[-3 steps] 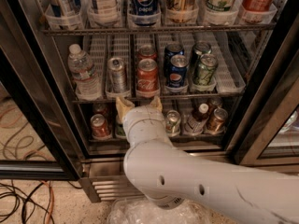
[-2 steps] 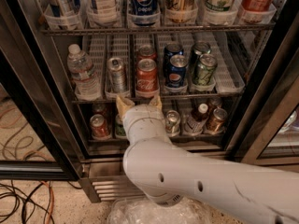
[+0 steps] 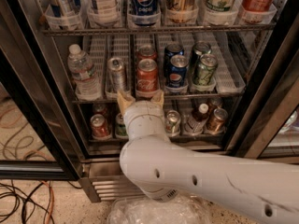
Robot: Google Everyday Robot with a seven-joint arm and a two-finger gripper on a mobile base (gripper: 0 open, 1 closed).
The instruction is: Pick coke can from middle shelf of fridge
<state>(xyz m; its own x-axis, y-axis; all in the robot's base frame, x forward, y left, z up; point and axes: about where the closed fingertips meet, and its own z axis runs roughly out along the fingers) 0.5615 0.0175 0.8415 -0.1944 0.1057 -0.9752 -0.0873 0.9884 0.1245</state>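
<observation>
The fridge point(image 3: 28, 97) stands open before me. The coke can point(image 3: 147, 77) is red with a silver top and stands at the front of a ribbed white lane on the middle shelf point(image 3: 224, 85), with a second red can behind it. My gripper point(image 3: 140, 98) is just in front of and below the coke can, at the shelf's front edge. Its two tan fingertips point(image 3: 123, 99) stand apart, one to each side of the can's base, and hold nothing.
On the same shelf are a water bottle point(image 3: 84, 73), a silver can point(image 3: 116, 73), blue Pepsi cans point(image 3: 177, 73) and green-and-silver cans point(image 3: 204, 69). Cans fill the rack above; cans and bottles fill the shelf below point(image 3: 198, 120). Cables point(image 3: 23, 199) lie on the floor.
</observation>
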